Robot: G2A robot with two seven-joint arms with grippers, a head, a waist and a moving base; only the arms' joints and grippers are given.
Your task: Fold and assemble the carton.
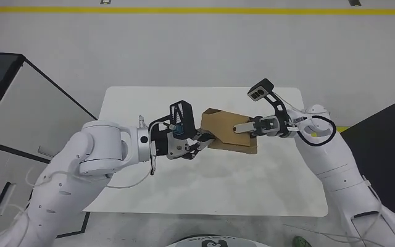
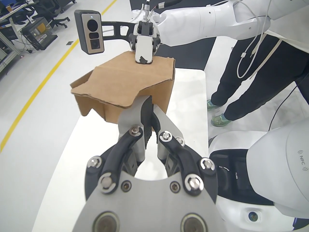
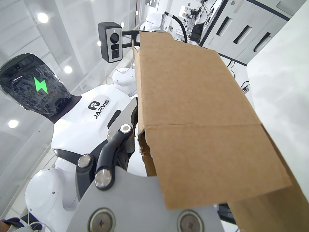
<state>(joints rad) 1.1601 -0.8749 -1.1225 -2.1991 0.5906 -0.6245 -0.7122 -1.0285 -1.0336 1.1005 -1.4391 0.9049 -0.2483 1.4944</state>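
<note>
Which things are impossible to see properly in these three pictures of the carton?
Inside of the carton: all views, its own panels cover nearly all.
Grip of the right gripper: right wrist view, a carton panel covers its far half.
Tips of the left gripper: right wrist view, the carton hides them.
Underside of the carton: top view, it faces the table.

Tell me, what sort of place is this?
Probably a robotics lab or test hall: a yellow floor line, office chairs beside an equipment cart, and grey cabinets.
</note>
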